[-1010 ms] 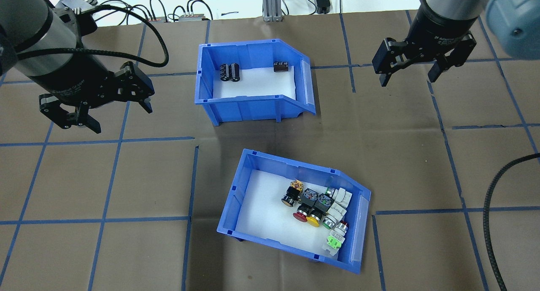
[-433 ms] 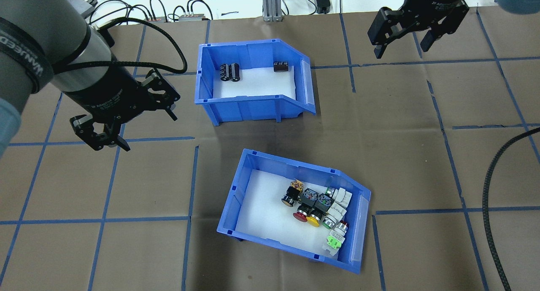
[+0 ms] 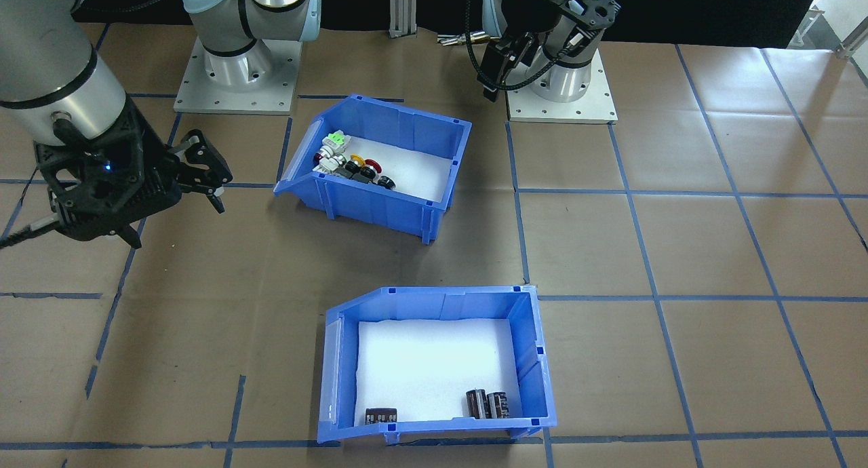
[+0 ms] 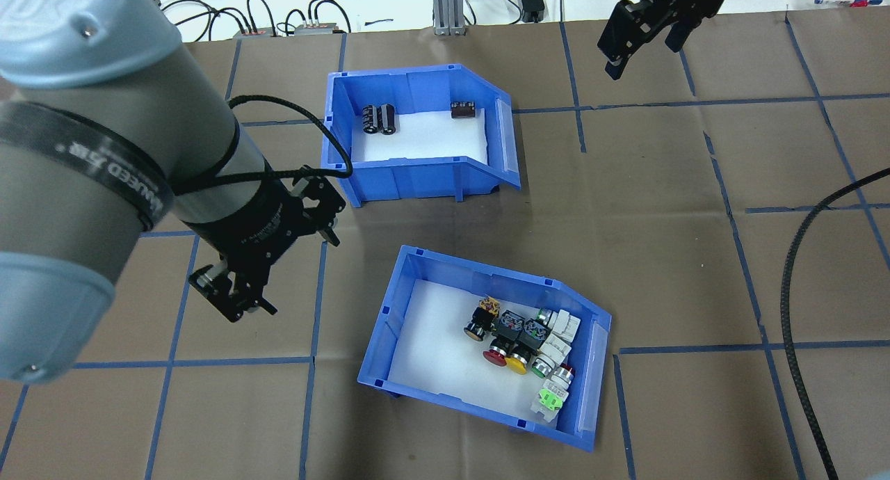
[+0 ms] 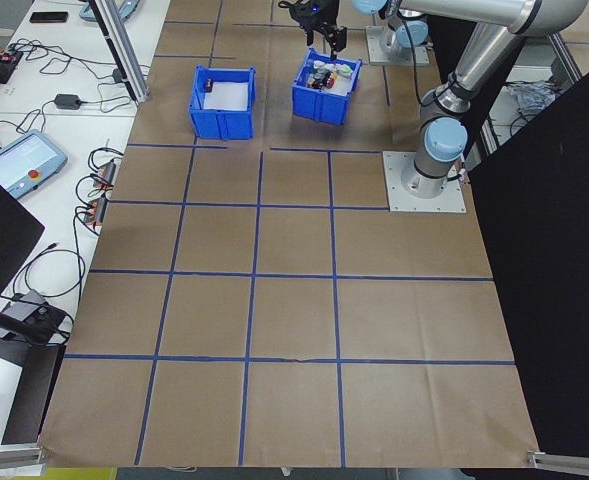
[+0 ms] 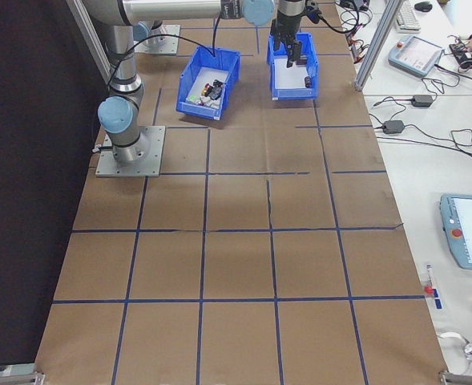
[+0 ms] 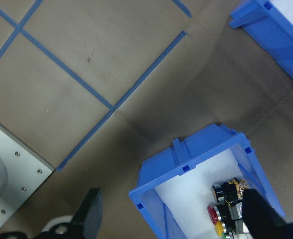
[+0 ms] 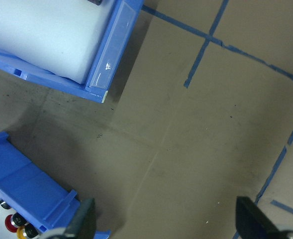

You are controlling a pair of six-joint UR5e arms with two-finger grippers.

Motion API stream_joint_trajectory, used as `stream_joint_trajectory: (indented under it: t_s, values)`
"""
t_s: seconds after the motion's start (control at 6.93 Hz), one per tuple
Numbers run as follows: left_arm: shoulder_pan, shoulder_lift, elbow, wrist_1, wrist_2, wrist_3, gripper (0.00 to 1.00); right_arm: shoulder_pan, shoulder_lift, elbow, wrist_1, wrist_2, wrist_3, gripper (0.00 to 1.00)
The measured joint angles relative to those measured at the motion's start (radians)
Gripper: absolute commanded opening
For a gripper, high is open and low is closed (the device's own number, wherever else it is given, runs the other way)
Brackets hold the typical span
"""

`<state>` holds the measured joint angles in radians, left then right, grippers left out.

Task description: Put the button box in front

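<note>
The button box is a blue open-front bin with a white liner, nearer the robot than the other bin. A cluster of coloured push buttons lies by its open right end. It also shows in the front-facing view as the farther bin. My left gripper hangs open just left of the box's closed end, apart from it and holding nothing. The left wrist view shows only one finger over the box. My right gripper is open and empty, high at the far right.
A second blue bin with a few dark cylinders stands just beyond the button box, its open end to the right. A black cable loops over the table's right side. Loose wires and an aluminium post line the far edge.
My left gripper has swung right and toward the robot, ending beside the button box's left end. My right gripper has drawn away toward the far edge. Both bins stayed put.
</note>
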<state>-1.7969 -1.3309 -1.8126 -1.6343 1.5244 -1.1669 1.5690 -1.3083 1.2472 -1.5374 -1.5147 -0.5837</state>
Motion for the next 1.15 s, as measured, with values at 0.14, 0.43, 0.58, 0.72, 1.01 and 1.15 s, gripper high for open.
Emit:
stream_joint_trajectory:
  t_s: [0.14, 0.43, 0.58, 0.72, 1.01, 1.15]
  values:
    - [-0.048, 0.02, -0.047, 0.008, 0.0, -0.134, 1.0, 0.036, 0.049, -0.058, -0.003, -0.007, -0.127, 1.0]
    - [-0.168, 0.027, -0.106, 0.023, 0.0, -0.395, 1.0, 0.112, 0.143, -0.158, -0.013, -0.01, -0.317, 1.0]
    - [-0.216, 0.023, -0.144, 0.062, 0.001, -0.459, 1.0, 0.161, 0.189, -0.199, -0.015, -0.01, -0.364, 1.0]
    - [-0.247, 0.025, -0.217, 0.157, 0.0, -0.505, 1.0, 0.228, 0.237, -0.234, -0.017, -0.01, -0.385, 1.0]
    - [-0.294, 0.02, -0.347, 0.371, -0.005, -0.59, 0.99, 0.349, 0.323, -0.26, -0.036, -0.011, -0.445, 1.0]
    - [-0.309, 0.01, -0.37, 0.409, -0.024, -0.618, 0.99, 0.396, 0.361, -0.263, -0.069, -0.011, -0.466, 1.0]
